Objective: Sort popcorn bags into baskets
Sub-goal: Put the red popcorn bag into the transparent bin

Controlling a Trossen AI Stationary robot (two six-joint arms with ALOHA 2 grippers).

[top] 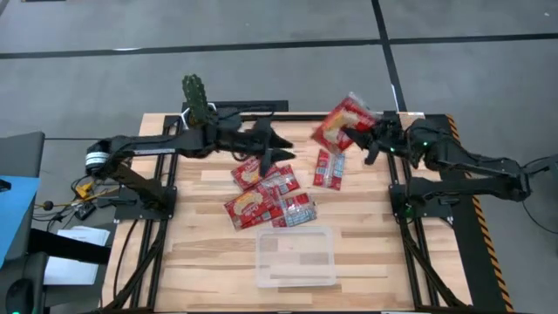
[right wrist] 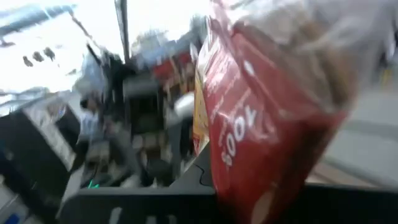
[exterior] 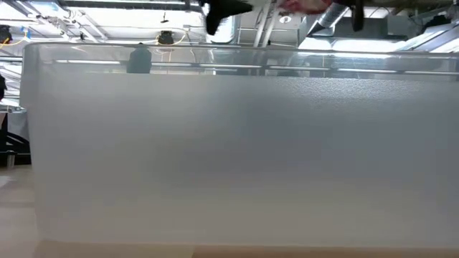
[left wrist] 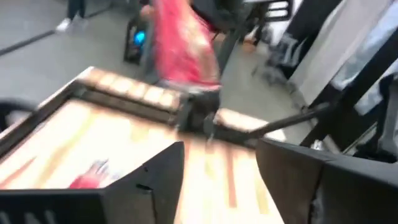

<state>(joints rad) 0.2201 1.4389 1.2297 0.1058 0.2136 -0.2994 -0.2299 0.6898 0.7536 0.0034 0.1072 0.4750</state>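
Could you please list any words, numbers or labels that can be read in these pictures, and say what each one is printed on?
"100" or "001": white digits, seen sideways and blurred, on the red popcorn bag held by the right gripper; the order is uncertain.
Smaller white print beside those digits: too blurred to read.
Print on the popcorn bags lying on the table: too small to read.
Clear tray: no text visible.

- The clear tray's wall [exterior: 229, 158] fills the low view, hiding the table behind it.
- In the right wrist view the held popcorn bag [right wrist: 261, 124] is blurred and cut off at 12 o'clock.
- The left wrist view is smeared; a red packet [left wrist: 87, 180] shows only partly.
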